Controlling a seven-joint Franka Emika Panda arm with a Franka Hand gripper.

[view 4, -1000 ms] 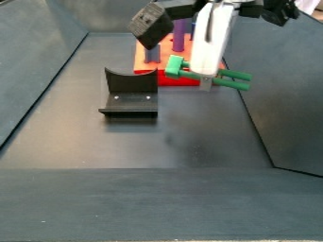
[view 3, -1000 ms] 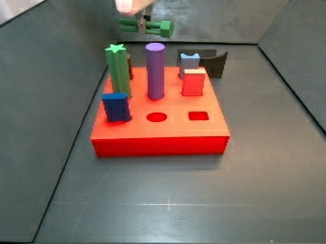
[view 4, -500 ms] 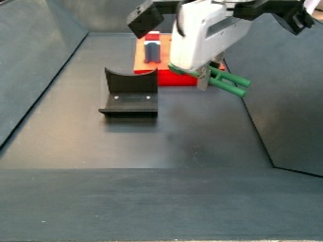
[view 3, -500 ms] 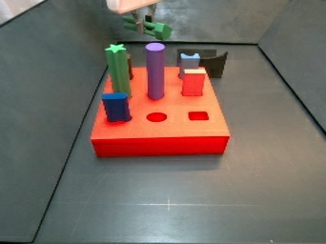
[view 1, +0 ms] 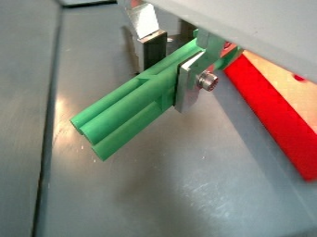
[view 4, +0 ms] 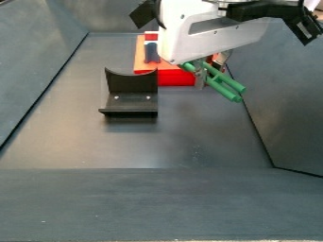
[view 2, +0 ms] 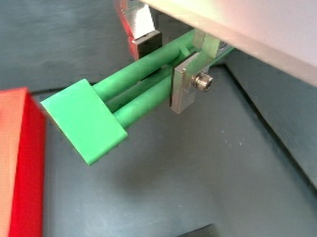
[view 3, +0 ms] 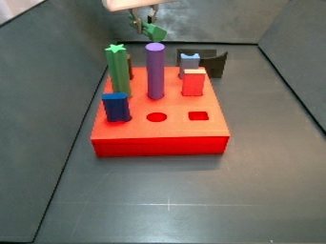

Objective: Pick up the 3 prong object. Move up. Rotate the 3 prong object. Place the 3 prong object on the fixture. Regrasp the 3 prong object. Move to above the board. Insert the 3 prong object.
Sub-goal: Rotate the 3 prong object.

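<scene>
Dark grey floor; gripper (view 1: 168,63) aloft near the board (view 4: 175,77), clamped on the tilted 3 prong object (view 1: 133,106). Rotate step; placing on fixture (view 4: 127,93) likely next.

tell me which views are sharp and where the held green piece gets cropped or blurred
In both wrist views the 3 prong object, clamped in the gripper, is large and fairly sharp. In a side view the gripper is cut by the frame edge; in the other the object is small and soft, and the fixture is clear.
</scene>
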